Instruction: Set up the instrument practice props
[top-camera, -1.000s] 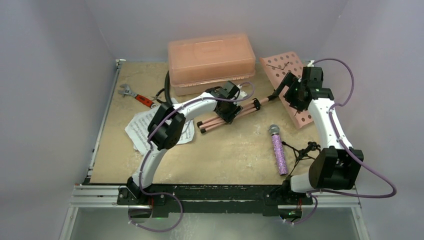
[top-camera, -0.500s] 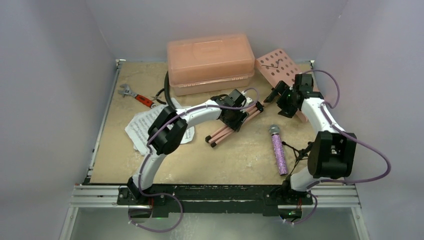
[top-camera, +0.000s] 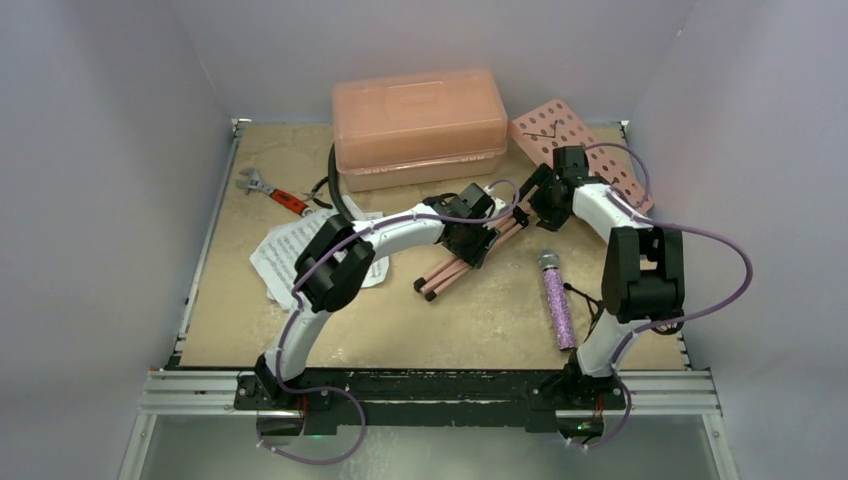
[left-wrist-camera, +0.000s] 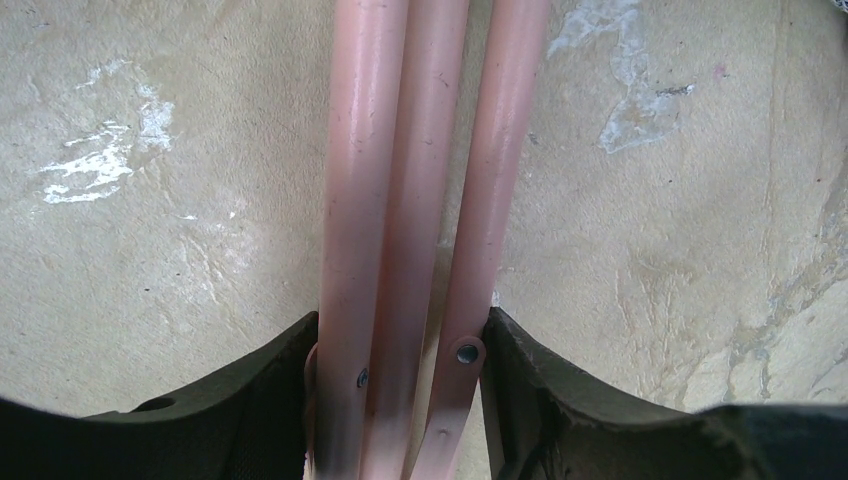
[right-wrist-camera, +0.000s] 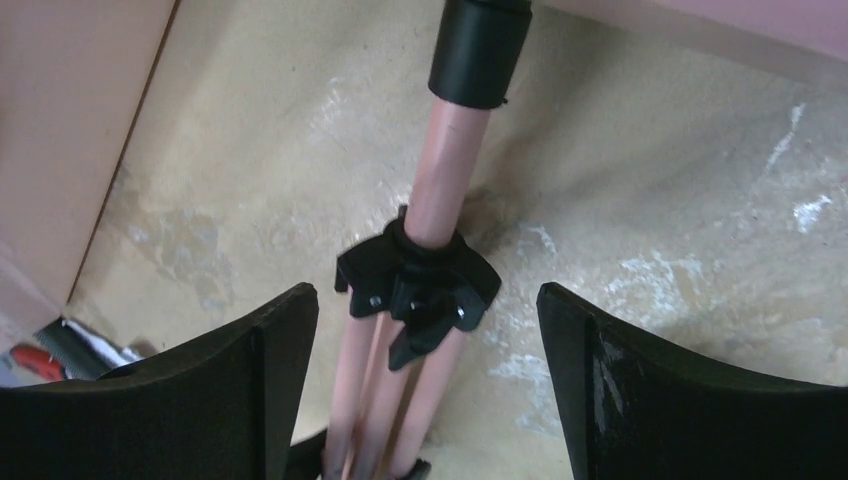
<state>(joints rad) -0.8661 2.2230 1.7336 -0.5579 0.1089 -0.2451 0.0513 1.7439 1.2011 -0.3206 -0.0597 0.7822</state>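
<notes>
Hard to see: mic stand (top-camera: 597, 300), mostly hidden
Left gripper (left-wrist-camera: 397, 340): clamping music stand legs (left-wrist-camera: 400, 150)
Right gripper (right-wrist-camera: 425, 300): jaws wide, shifted left since earlier

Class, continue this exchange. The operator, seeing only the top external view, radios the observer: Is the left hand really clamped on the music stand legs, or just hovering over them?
Observer: Clamped. The left wrist view shows the left hand with both fingers pressed against the outer two of the three folded music stand legs.
Operator: And the right hand, has it gripped anything?
Observer: No. The right wrist view shows the right hand open, straddling the pole at the black hub, with a gap on each side.
</notes>
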